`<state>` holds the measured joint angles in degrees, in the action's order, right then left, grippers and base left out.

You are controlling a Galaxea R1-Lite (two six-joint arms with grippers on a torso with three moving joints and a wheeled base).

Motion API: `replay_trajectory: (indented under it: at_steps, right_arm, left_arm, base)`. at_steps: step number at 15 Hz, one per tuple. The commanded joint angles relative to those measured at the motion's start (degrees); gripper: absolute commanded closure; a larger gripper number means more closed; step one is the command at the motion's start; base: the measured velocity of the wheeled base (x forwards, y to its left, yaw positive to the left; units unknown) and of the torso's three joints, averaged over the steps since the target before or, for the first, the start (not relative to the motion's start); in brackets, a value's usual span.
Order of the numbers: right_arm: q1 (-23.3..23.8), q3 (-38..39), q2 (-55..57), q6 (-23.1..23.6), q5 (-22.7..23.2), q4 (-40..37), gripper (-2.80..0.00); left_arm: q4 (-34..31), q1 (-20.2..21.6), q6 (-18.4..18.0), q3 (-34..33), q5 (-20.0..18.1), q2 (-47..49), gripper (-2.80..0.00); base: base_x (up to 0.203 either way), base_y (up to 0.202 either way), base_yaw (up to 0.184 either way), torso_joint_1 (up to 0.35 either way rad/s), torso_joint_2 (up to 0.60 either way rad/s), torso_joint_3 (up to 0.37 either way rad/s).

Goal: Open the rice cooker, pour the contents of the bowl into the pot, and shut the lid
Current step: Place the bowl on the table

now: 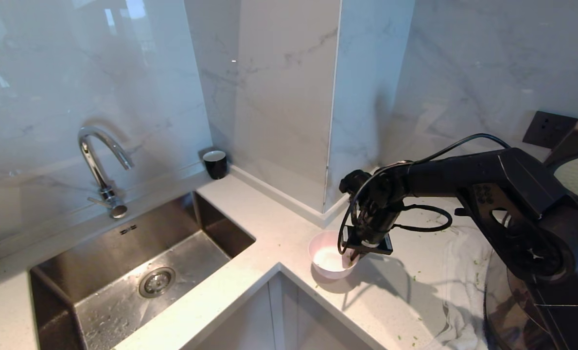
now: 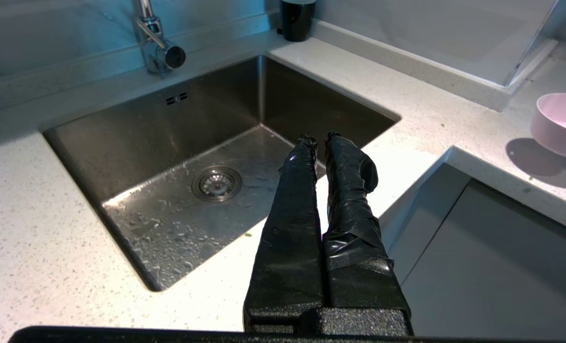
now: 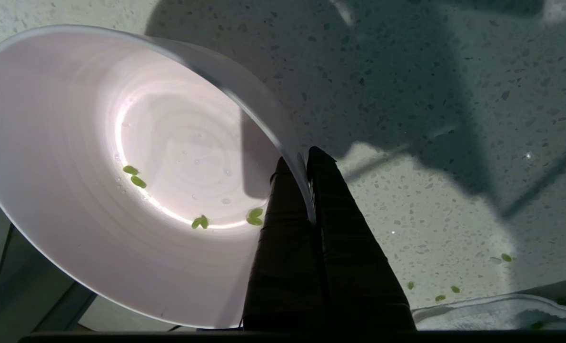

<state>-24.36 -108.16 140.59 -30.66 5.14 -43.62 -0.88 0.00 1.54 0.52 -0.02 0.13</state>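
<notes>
The pink bowl [image 1: 330, 260] sits low at the counter's inner corner, slightly tilted; I cannot tell whether it touches the counter. My right gripper [image 1: 354, 253] is shut on its near rim, one finger inside and one outside [image 3: 302, 159]. Only a few green bits of the contents [image 3: 200, 222] cling to its white inside. The rice cooker [image 1: 505, 311] is at the far right, mostly behind my right arm. Its lid [image 1: 573, 146] stands raised, pale round plate facing me. The pot is hidden. My left gripper [image 2: 318, 139] hangs shut and empty over the sink's front edge.
A steel sink [image 1: 138, 257] with a curved tap [image 1: 101, 165] fills the left. A black cup [image 1: 215, 164] stands at the back wall. A white cloth [image 1: 459, 291] lies by the cooker, with green flecks [image 3: 454, 288] scattered on the counter. A marble pillar corner [image 1: 327, 204] juts out behind the bowl.
</notes>
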Motion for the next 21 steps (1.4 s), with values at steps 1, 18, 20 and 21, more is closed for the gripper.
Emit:
replay_trajectory:
  at_steps: [1,18,20,21]
  right_arm:
    - [-0.16,-0.12,-0.32,0.11,0.05,-0.23,0.00]
    - [-0.67,0.94,-0.32,0.41,0.05,-0.23,0.00]
    - [-1.19,0.85,-0.41,0.35,0.05,-0.23,0.00]
    - [-1.45,0.70,-0.35,0.34,-0.04,-0.23,0.00]
  left_arm:
    - [0.00,-0.08,0.04,0.00,0.02,0.04,0.00]
    - [0.00,-0.07,0.21,0.00,0.02,0.04,0.00]
    - [0.08,0.00,0.21,0.00,0.02,0.04,0.00]
    - [0.09,0.00,0.21,0.00,0.02,0.04,0.00]
  base:
    - [0.000,0.000,0.000,0.000,0.00,0.000]
    - [0.000,0.000,0.000,0.000,0.00,-0.021]
    - [0.000,0.000,0.000,-0.001,0.00,-0.184]
    - [0.000,0.000,0.000,0.006,0.00,-0.173]
